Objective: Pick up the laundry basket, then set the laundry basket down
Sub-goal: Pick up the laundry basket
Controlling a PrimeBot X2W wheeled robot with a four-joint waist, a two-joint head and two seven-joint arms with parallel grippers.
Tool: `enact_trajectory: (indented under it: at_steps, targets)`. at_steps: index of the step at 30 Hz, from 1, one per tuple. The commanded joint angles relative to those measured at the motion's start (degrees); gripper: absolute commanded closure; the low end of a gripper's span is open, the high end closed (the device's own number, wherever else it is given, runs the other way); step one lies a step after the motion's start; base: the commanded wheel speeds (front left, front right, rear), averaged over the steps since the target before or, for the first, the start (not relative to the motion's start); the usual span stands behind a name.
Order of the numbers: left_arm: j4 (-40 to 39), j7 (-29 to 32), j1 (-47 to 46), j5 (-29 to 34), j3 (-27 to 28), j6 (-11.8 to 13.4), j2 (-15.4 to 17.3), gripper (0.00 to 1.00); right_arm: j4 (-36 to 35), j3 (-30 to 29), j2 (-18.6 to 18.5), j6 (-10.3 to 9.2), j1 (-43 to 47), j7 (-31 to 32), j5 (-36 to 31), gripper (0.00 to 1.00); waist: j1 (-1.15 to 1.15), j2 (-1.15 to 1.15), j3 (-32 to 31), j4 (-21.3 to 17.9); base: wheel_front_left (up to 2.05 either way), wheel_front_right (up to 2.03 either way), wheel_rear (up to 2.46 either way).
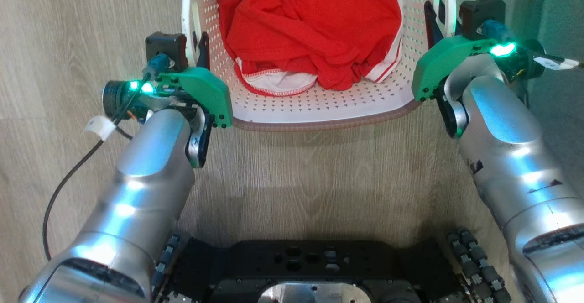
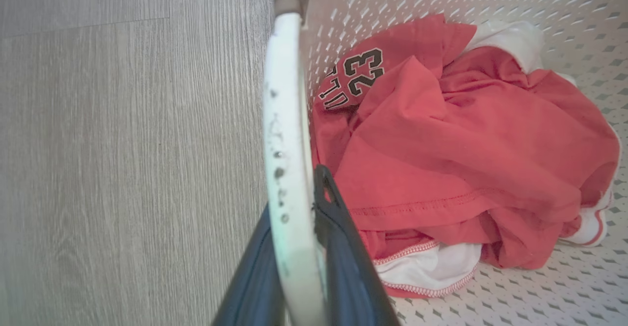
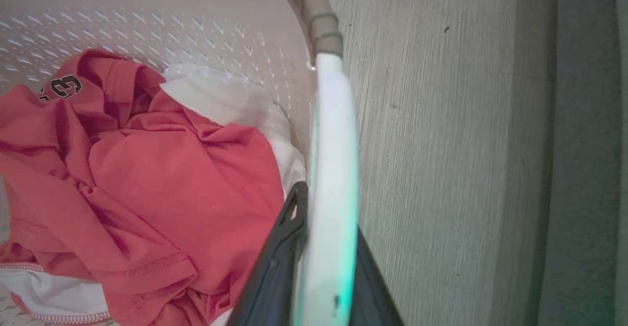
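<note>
Laundry basket, one red jersey inside; left end effector and right end effector each pinching one white handle.

Red jersey, crumpled in the laundry basket: black numeral "23", white-outlined, with partial black lettering "ULL" beside it, the rest lost in a fold. Right wrist view: a single black "3" on the same fabric. Head view: white lettering on the jersey, illegible.
</note>
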Motion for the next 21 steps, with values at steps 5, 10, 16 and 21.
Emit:
enact_trajectory:
  at_steps: [5, 10, 16, 21]
  targets:
    - [0.1, -0.3, 2.3, -0.4, 0.3, 0.4, 1.5, 1.0, 0.3, 2.5, 1.0, -0.09, 3.0, -0.3, 1.7, 1.0, 0.0, -0.01, -2.0, -0.4, 0.0, 0.0, 0.0]
    - [1.6, -0.3, 4.0, -1.1, -0.7, 0.3, 1.5, 1.0, 1.8, 4.5, 1.0, -0.09, 4.4, -0.3, 4.6, 1.0, 0.0, -0.01, -5.3, -0.9, 0.0, 0.0, 0.0]
    - [4.1, -0.3, 5.6, -2.3, -2.3, -0.5, 1.5, 1.0, 4.4, 7.1, 1.0, -0.09, 6.1, -0.3, 8.2, 1.0, 0.0, -0.01, -9.5, -1.3, 0.0, 0.0, 0.0]
    - [7.5, -0.3, 7.0, -4.1, -4.3, -1.9, 1.5, 1.0, 7.0, 10.5, 1.0, -0.09, 7.7, 0.0, 12.1, 1.0, 0.0, -0.01, -13.6, -1.7, 0.0, 0.0, 0.0]
